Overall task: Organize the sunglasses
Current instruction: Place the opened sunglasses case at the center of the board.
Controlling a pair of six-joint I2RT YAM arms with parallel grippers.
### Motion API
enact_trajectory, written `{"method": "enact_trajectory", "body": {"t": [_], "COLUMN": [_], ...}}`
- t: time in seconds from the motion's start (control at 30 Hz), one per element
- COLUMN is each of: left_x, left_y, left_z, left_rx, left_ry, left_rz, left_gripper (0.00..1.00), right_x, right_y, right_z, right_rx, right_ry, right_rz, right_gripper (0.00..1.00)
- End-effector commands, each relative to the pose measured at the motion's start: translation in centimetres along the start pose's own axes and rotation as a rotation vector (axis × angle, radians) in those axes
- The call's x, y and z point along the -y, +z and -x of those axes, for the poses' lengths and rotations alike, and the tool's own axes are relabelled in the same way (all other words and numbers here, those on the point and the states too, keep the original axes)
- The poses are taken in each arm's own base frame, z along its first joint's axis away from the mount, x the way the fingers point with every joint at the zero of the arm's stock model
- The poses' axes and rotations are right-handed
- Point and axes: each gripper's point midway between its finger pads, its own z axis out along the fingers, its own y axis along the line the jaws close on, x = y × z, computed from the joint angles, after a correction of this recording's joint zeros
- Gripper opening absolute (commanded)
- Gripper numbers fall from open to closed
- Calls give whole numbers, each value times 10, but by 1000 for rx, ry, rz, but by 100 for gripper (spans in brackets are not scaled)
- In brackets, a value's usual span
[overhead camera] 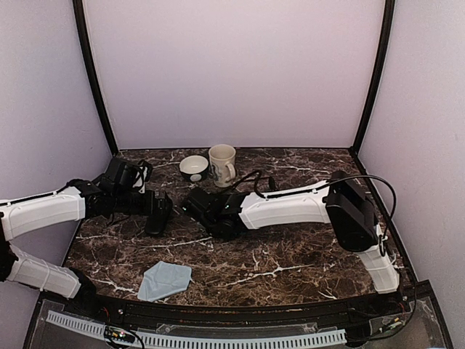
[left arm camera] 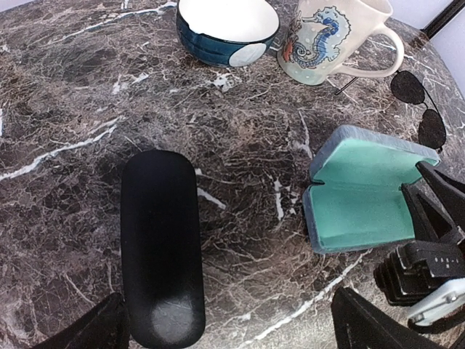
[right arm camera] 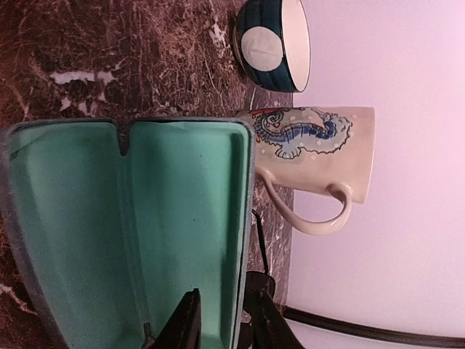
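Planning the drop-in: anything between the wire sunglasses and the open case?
No object lies between. The sunglasses sit just beyond the open case, beside the mug. Only the right claw, straddling the case's rim, is near that path.

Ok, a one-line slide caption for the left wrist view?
Open left gripper over black oval case; open teal-lined case, wire sunglasses, bowl, mug beyond.

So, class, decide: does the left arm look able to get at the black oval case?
Probably yes. The left pincer hangs open right over the black oval case; nothing lies on it or between them. The case sits off-centre, near one finger.
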Motion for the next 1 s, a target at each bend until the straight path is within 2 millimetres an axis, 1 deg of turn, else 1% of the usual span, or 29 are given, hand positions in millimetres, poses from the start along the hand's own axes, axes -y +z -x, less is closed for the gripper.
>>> {"method": "enact_trajectory", "body": {"t": [0.0, 0.17, 0.23, 0.3, 0.4, 0.43, 0.47, 0.6, 0.7, 0.77, 0.87, 0.97], "left_x": [1, -3, -6, -9, -9, -8, -5, -2, 0, 1, 3, 3], "left_y": [-6, -10, -11, -11, -13, -13, -13, -11, -9, -8, -7, -6], "left_z": [12, 7, 3, -2, -3, -2, 1, 3, 4, 4, 5, 5], "left_rx": [39, 28, 24, 20, 29, 31, 35, 39, 36, 36, 35, 37], "left_ry": [-12, -4, -3, -3, -7, -7, -9, -6, -5, -6, -1, 0], "left_rz": [-4, 11, 18, 23, 19, 13, 0, -11, -19, -26, -34, -33], "left_gripper": [99, 99, 99, 99, 99, 99, 98, 98, 98, 98, 98, 98], "right_x": [5, 17, 24, 24, 18, 17, 15, 18, 17, 12, 3, -2], "right_y": [-7, -22, -29, -33, -33, -32, -31, -26, -14, -7, -1, 3], "right_z": [3, 6, 5, 3, -1, -2, 2, 9, 8, 9, 11, 12], "right_rx": [4, 30, 43, 54, 55, 54, 76, 100, 81, 77, 83, 97], "right_ry": [39, 114, 154, 181, 211, 235, 349, 541, 695, 791, 932, 1034], "right_rz": [-53, -34, -22, -4, 35, 55, 156, 293, 379, 468, 622, 707], "right_gripper": [29, 39, 41, 42, 42, 42, 41, 40, 37, 35, 36, 35]}}
